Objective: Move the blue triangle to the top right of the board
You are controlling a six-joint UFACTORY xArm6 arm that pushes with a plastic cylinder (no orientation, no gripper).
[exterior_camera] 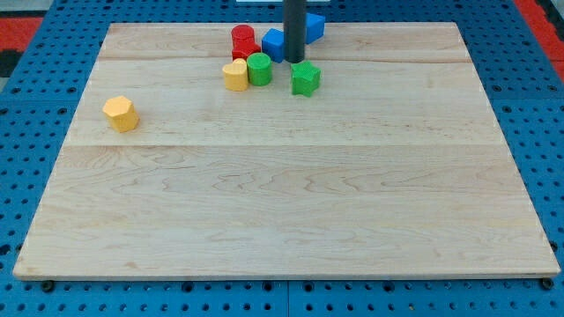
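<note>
Camera view: pale wooden board (291, 202) on blue pegboard. My tip (294, 60), a dark rod with no fingers, grasps nothing. It sits between two blue blocks near the view's top: one (274, 43) left, one (315, 25) right; which is the triangle, can't tell. Nearby: red cylinder (242, 40), green cylinder (259, 69), yellow block (235, 76), green star (305, 78). Orange hexagon (121, 114) sits well apart at left.

To the view's right of my tip (293, 61) the board (397, 106) lies open; the green star (305, 78) sits just below it.
</note>
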